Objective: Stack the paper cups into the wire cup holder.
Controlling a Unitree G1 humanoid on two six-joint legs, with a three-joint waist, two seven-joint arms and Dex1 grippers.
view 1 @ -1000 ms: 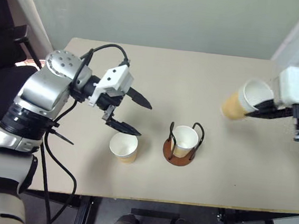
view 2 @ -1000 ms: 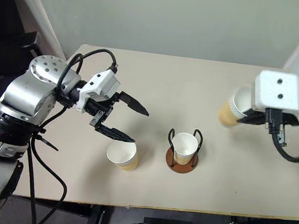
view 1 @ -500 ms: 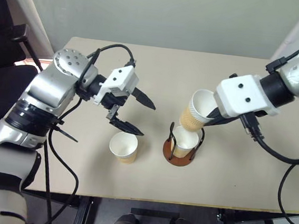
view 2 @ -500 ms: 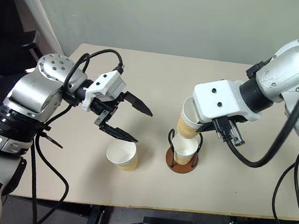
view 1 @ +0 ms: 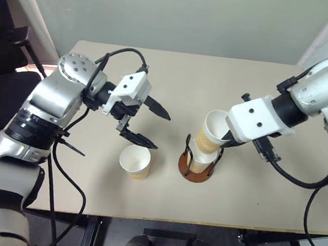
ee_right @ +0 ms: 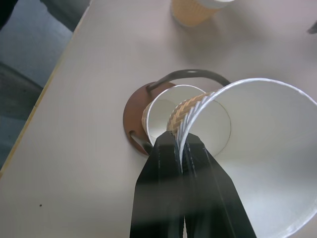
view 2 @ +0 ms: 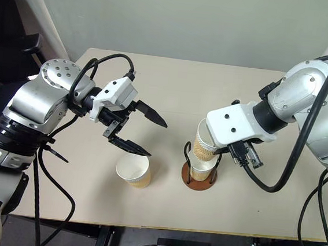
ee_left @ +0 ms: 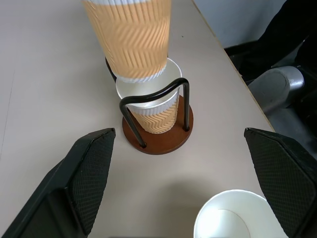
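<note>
Paper cups, three in all, sit at three stages of the job. One cup (view 1: 203, 156) already stands in the wire cup holder (view 1: 198, 160), between its two black loops on the reddish-brown disc. A second cup (view 1: 212, 131) hangs tilted from my right gripper (ee_right: 182, 148), its base just over the seated cup's open mouth. My two right fingers are pinched tight on its rim, one inside the wall and one outside. I judge that a rim pinch leaves the tapered base free to enter the cup below, and that the tilt comes from my wrist pointing steeply down. The holder lies directly beneath and just past those fingertips. In the right wrist view its disc and near loop show behind the held cup's wall.

My left gripper (view 1: 146, 123) hangs with its fingers spread wide, holding nothing. The third cup (view 1: 135, 160) stands upright on the table (view 1: 185, 78), just below and in front of the lower finger, near it but apart. The holder sits further out along the line that gripper points, beyond the loose cup. I judge the left gripper is placed to take that cup once the holder is free. The held cup must come upright before it will nest.
</note>
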